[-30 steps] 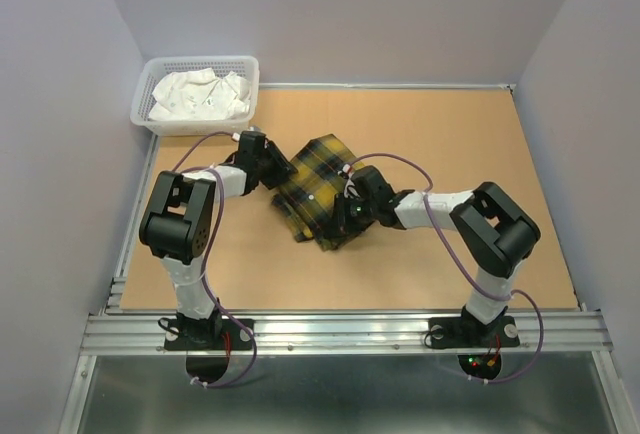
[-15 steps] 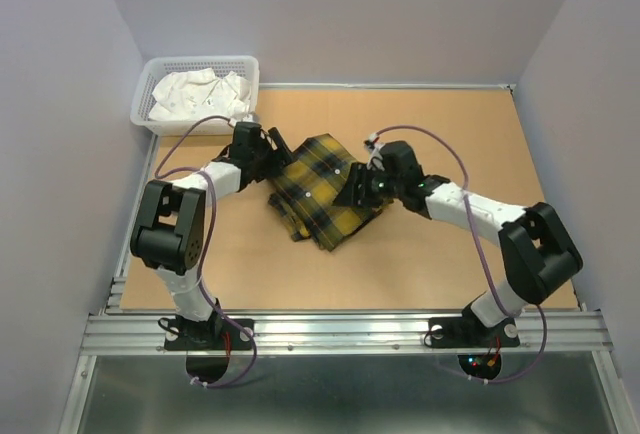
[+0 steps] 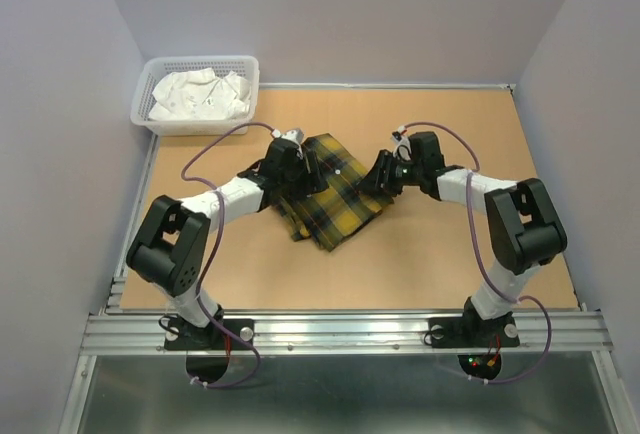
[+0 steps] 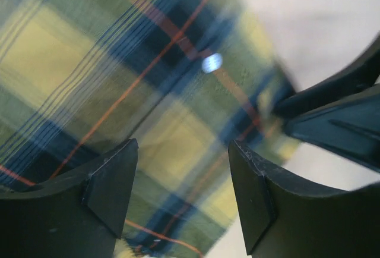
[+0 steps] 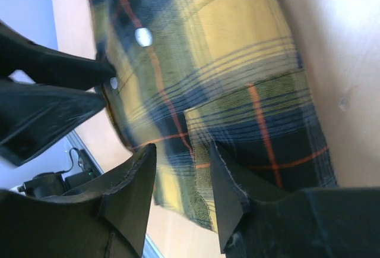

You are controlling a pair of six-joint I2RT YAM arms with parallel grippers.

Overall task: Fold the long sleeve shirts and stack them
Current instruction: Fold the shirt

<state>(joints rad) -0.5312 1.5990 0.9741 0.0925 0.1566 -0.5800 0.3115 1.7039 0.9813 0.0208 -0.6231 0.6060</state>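
Note:
A long sleeve shirt [image 3: 335, 202], yellow flannel with dark plaid and thin red lines, lies folded into a compact bundle on the brown table [image 3: 450, 244]. My left gripper [image 3: 313, 170] hovers over the bundle's upper left part, jaws open, with nothing between them. In the left wrist view the plaid cloth [image 4: 148, 79] fills the space below my left gripper [image 4: 183, 183]. My right gripper [image 3: 381, 174] stands open at the bundle's right edge. In the right wrist view the folded layers [image 5: 237, 62] lie beyond my right gripper [image 5: 178, 189], apart from its fingers.
A white basket [image 3: 190, 129] holding white cloth [image 3: 200, 94] sits at the table's back left corner. Grey walls close in the left, back and right sides. The aluminium rail [image 3: 340, 332] with both arm bases runs along the near edge.
The left gripper has moved right onto the bundle's upper left. The right gripper has drawn back from the bundle's lower right to its right edge. Both jaws have opened wider.

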